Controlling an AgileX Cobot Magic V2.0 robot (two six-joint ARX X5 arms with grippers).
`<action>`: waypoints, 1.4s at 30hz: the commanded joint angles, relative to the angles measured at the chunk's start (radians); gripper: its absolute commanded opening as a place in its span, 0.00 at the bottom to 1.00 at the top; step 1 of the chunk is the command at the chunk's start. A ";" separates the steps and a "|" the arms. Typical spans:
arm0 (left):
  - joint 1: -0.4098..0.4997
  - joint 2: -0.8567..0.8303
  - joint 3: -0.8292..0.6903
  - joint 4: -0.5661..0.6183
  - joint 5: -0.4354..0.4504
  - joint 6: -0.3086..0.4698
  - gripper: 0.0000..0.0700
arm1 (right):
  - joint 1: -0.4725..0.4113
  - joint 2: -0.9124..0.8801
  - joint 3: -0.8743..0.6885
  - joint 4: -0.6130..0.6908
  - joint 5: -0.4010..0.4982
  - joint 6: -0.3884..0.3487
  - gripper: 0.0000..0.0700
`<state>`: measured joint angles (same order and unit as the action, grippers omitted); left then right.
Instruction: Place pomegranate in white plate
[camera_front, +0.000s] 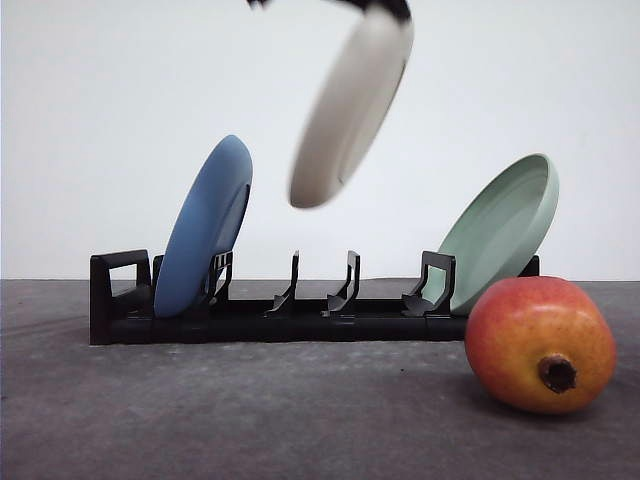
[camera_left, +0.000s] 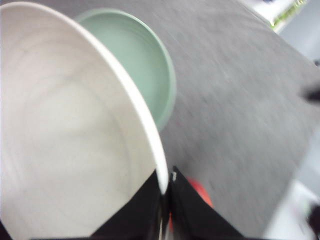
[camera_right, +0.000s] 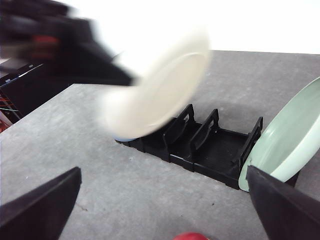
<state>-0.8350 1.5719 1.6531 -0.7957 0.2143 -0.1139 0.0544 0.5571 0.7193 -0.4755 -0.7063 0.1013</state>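
Note:
The white plate (camera_front: 350, 110) hangs tilted in the air above the rack, blurred by motion. My left gripper (camera_left: 166, 182) is shut on its rim, and the plate's inside (camera_left: 65, 140) faces the left wrist camera. The pomegranate (camera_front: 530, 335), red shading to yellow with a dark calyx stub, lies on the table at the front right, in front of the rack's right end. A sliver of the fruit (camera_right: 192, 236) shows between the wide-apart fingers of my right gripper (camera_right: 163, 172), which is open and holds nothing.
A black dish rack (camera_front: 300, 320) stands across the grey table. A blue plate (camera_front: 205, 230) leans in its left end and a pale green plate (camera_front: 500, 225) in its right end. The middle slots hold nothing.

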 joint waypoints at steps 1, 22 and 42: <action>-0.043 -0.014 0.024 -0.073 -0.008 0.053 0.00 | 0.003 0.003 0.018 0.011 0.000 0.004 0.96; -0.471 -0.054 -0.510 -0.038 -0.510 0.086 0.00 | 0.012 0.004 0.018 0.010 0.000 0.004 0.96; -0.480 0.000 -0.594 0.020 -0.509 -0.001 0.81 | 0.042 0.008 0.018 -0.004 0.000 0.030 0.96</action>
<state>-1.3047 1.5798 1.0492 -0.7815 -0.2890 -0.0810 0.0913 0.5589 0.7193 -0.4832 -0.7059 0.1121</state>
